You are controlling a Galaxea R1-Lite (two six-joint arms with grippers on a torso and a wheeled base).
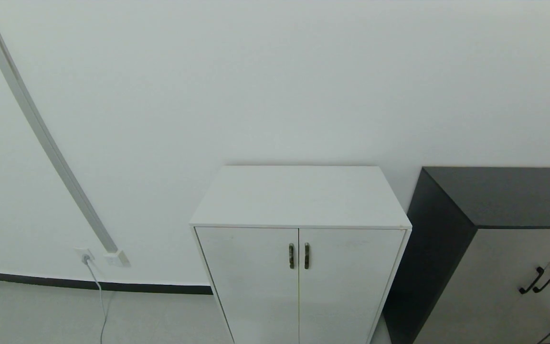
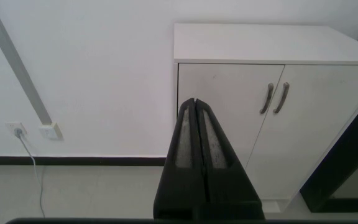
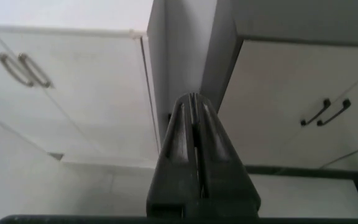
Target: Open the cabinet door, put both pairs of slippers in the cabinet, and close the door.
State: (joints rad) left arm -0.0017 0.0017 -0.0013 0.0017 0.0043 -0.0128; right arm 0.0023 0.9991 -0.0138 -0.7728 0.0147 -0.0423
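Facing the shut white cabinet (image 1: pixel 299 210) just beside a black cabinet (image 1: pixel 485 239), holding left gripper (image 2: pixel 194 102) and right gripper (image 3: pixel 193 98) pressed together.

Beyond the left gripper's (image 2: pixel 195 102) matt black plastic fingers (image 2: pixel 184 146), the cabinet (image 2: pixel 266 43) looks like smooth white laminate, its doors faintly glossy, with dull brushed-metal handles (image 2: pixel 266 98). Past the right gripper's (image 3: pixel 193 98) fingertips, the dark cabinet (image 1: pixel 509 191) has a matt black top and pale satin doors.
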